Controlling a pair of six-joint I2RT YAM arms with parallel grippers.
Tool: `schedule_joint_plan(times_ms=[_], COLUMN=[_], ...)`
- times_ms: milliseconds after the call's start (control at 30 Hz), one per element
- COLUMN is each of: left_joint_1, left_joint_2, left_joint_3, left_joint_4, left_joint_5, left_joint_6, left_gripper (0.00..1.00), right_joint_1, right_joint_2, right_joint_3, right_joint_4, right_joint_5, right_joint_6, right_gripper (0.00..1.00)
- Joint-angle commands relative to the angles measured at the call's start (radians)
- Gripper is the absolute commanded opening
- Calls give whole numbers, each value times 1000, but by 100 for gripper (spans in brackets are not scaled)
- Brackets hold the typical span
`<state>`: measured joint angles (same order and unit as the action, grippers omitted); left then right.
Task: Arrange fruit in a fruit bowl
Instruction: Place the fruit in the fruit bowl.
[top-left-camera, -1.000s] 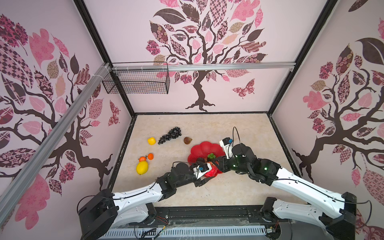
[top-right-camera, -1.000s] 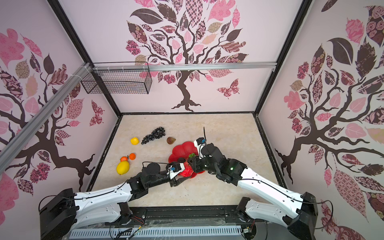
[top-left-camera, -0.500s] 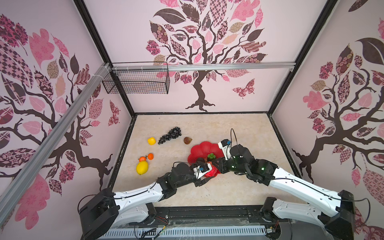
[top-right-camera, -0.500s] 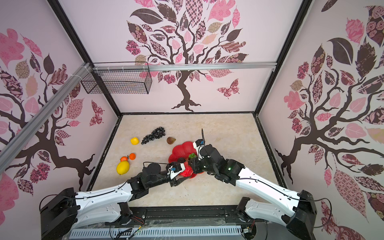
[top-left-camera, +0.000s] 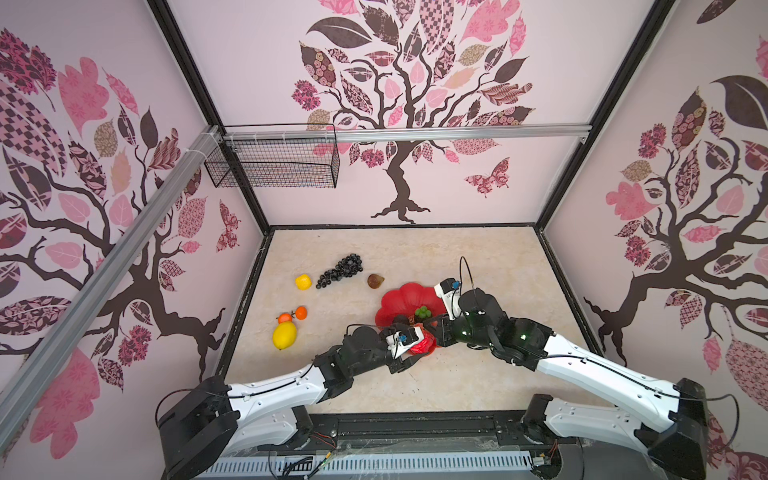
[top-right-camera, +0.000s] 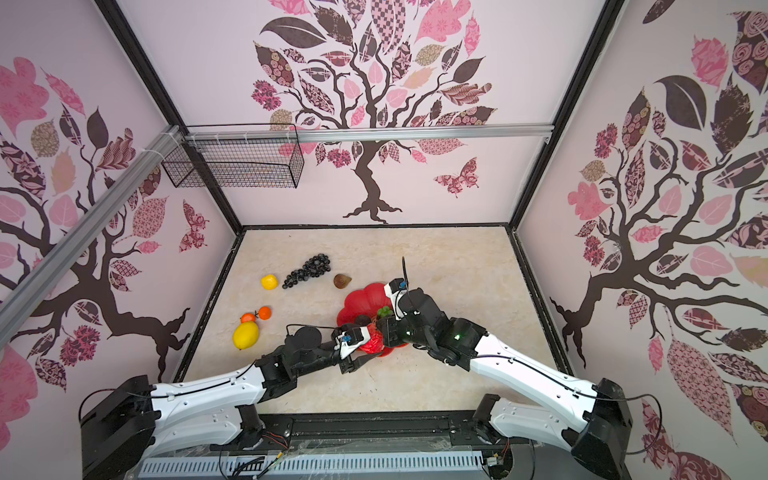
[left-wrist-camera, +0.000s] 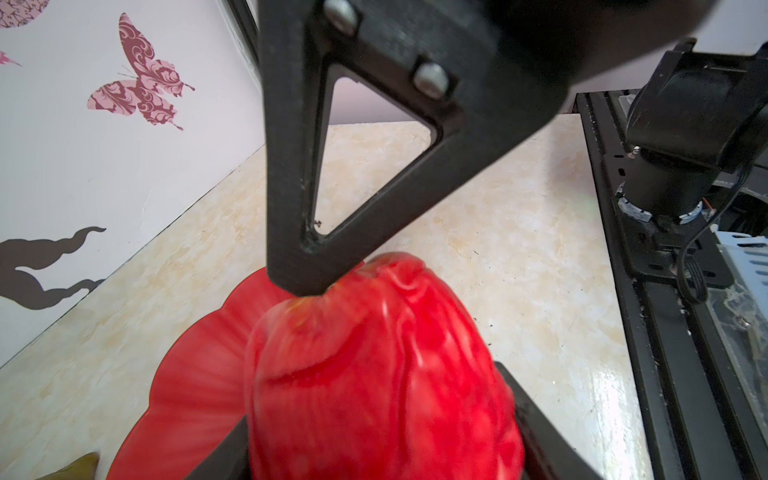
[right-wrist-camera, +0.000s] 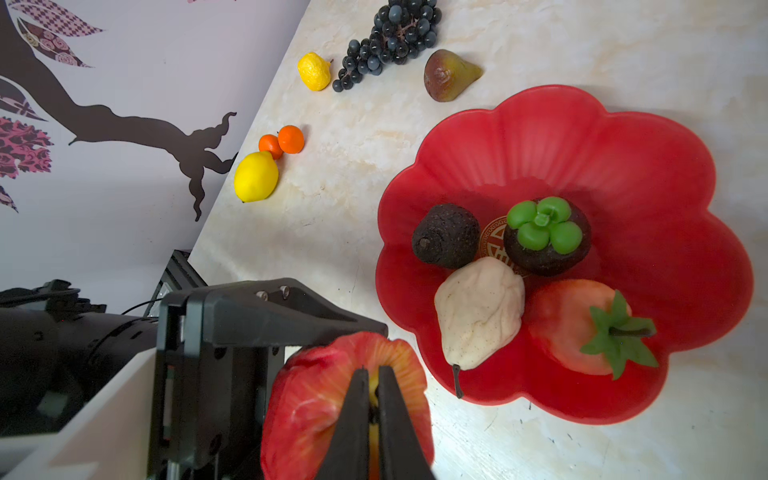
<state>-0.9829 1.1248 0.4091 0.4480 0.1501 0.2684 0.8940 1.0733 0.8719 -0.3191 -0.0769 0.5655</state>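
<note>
Left fingers (left-wrist-camera: 286, 232) apart, clamped on red apple (right-wrist-camera: 316, 399) sides. Right fingers (right-wrist-camera: 351, 419) together, tips in apple's stem hollow.

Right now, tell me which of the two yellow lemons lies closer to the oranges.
The larger, smooth lemon, right beside the two oranges. The smaller, bumpy lemon lies farther off, next to the black grape bunch.
</note>
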Motion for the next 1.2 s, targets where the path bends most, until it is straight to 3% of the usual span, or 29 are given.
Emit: schedule_joint_plan(times_ms=[0,200,533,700,900,1033,1167], left_joint_1=[-7,-7,-7,7,137,155,159], left_joint_2=[10,14,-1,-63,-237,-332,-359], left_joint_3=[-21,-2,22,12,-23,-46,-32], left_joint_4=[32,-2,-64,-80,-115,-147,-204], left_joint_5=[8,-15,-75,-164,-386,-672,-800], left_joint_6=[-1,-41,-83,-115,-252,-294,-317], left_gripper=[55,73,89,95,98,98,98], right_joint_1=[2,2,2,0,-12,-17,-17], right_joint_2=[13,17,45,80,162,247,339], right_joint_3=[11,33,100,128,174,210,251], right_joint_4=[11,-10,-35,-26,6,32,69], right_joint_5=[-14,35,171,252,361,394,417], right_joint_6=[-10,-45,-136,-192,-277,-311,-336], right_gripper=[4,3,5,5,6,7,7])
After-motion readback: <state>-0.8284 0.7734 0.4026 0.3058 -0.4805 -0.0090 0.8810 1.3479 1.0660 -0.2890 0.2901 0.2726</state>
